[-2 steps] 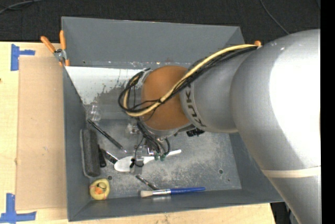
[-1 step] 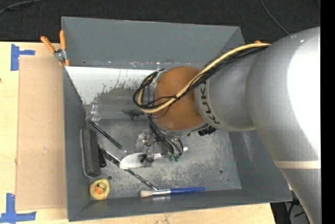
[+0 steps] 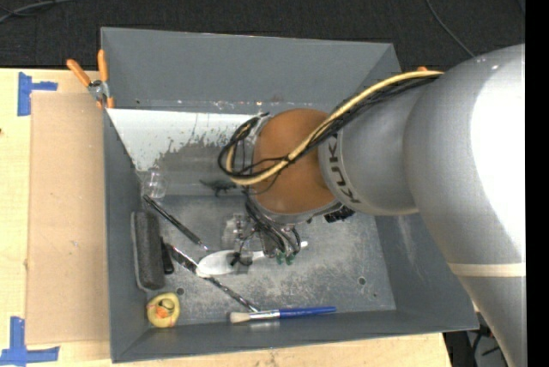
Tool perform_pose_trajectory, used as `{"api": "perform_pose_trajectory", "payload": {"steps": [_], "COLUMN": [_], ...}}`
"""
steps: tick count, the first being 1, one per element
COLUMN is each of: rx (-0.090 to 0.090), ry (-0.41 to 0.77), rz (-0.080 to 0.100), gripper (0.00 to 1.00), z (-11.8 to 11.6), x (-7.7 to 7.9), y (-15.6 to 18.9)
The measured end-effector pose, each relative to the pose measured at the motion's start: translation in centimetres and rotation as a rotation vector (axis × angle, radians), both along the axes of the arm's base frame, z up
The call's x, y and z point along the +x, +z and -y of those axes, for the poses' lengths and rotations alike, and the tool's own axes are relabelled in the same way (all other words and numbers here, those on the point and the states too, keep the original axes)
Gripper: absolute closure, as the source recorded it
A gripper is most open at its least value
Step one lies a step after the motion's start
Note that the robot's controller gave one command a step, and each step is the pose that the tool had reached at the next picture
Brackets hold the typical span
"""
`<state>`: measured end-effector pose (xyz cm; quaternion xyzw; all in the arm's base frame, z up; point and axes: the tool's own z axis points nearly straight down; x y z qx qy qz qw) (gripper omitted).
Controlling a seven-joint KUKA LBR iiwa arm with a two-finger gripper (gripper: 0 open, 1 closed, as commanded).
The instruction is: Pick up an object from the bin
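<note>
Camera view: the gripper (image 3: pixel 257 247), state indeterminable, is located lower centre just beside a small white plastic-looking spoon (image 3: pixel 214 264), judged light, stiff, slippery, and best taken across its narrow neck.

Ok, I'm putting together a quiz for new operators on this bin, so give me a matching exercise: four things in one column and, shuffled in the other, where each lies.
Things
1. blue-handled brush with pale bristles
2. small round yellow object
3. long dark grey block
4. white plastic spoon

Places
A. along the left wall of the grey metal bin
B. on the floor just left of the tool
C. in the view's lower left corner of the bin
D. along the view's lower wall, right of the corner

Pairs: 1-D, 2-C, 3-A, 4-B
</note>
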<state>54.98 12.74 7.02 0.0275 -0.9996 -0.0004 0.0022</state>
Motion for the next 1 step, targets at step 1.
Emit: {"api": "perform_pose_trajectory", "payload": {"steps": [1], "rx": [0.0], "ry": [-0.001], "rz": [-0.004], "gripper": [1.0], "z": [0.03], "x": [-0.15], "y": [1.76]}}
